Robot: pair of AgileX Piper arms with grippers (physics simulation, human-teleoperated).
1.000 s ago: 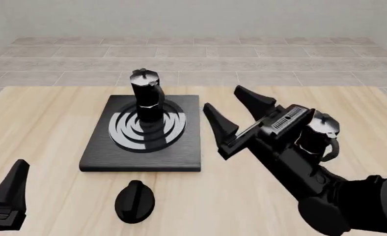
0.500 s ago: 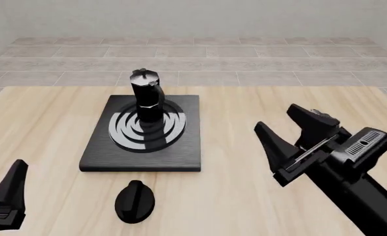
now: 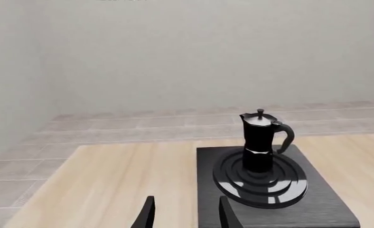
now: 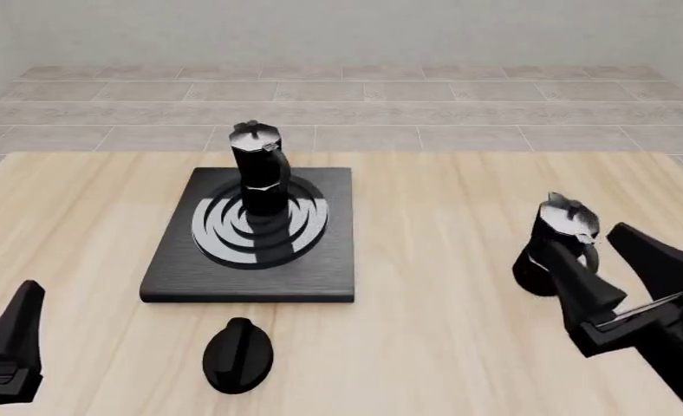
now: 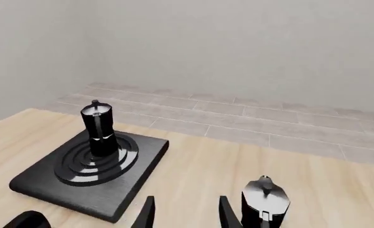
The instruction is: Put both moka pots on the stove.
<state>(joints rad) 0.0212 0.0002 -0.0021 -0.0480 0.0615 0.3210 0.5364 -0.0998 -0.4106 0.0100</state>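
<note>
Front view: one moka pot (image 4: 259,166) stands on the stove (image 4: 252,236), and the other pot (image 4: 556,244) waits on the counter (image 4: 434,260) to the right.

The second pot stands straight up, well apart from the stove. The right gripper (image 4: 631,282) is just beside it, a bit nearer the camera, with its jaws wide open and empty. The left gripper (image 4: 6,347) is far away at the near left corner; only one finger shows, so I cannot tell its jaws. The right arm is much nearer.

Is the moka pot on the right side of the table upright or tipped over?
Upright: the right moka pot stands on the table, knobbed lid on top, beside the open right hand.
</note>
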